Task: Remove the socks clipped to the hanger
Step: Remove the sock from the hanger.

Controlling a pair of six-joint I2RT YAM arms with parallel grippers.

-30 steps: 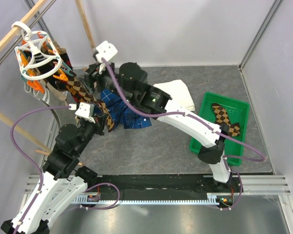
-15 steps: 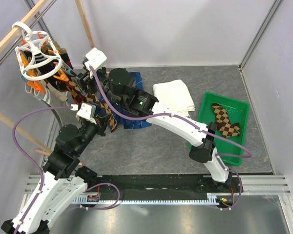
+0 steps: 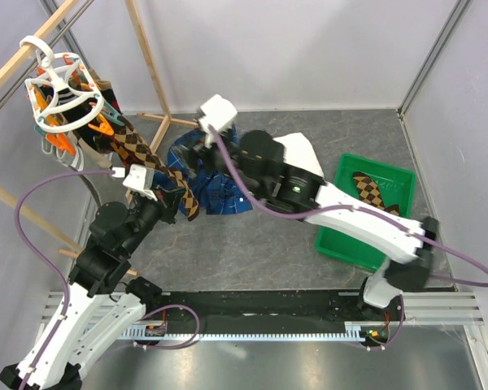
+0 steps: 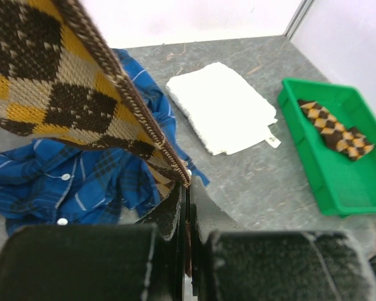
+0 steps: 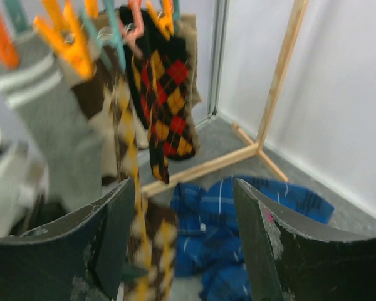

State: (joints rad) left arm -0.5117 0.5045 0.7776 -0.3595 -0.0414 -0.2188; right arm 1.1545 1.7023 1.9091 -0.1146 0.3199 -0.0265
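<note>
Change: the right pincer was slightly higher and nearer the hanger a second ago; it has now moved back a little and sits over the shirt
Right pincer: fingers spread wide, nothing between them; the hanger is ahead of it and higher, the shirt below it
Left pincer: as before, clamped tight on the edge of the held sock; the sock runs taut up and away from it to the hanger
Meaning: the held sock's top looks still pegged, so it is probably not free yet; whether the peg was loosened I cannot tell
Still hanging: grey sock and red sock, with others, pegged ahead of the right pincer; several removals remain
Tray: green, well behind the right pincer and far from the left one; it holds one tray sock, matching the held one; nothing else shows in it
</note>
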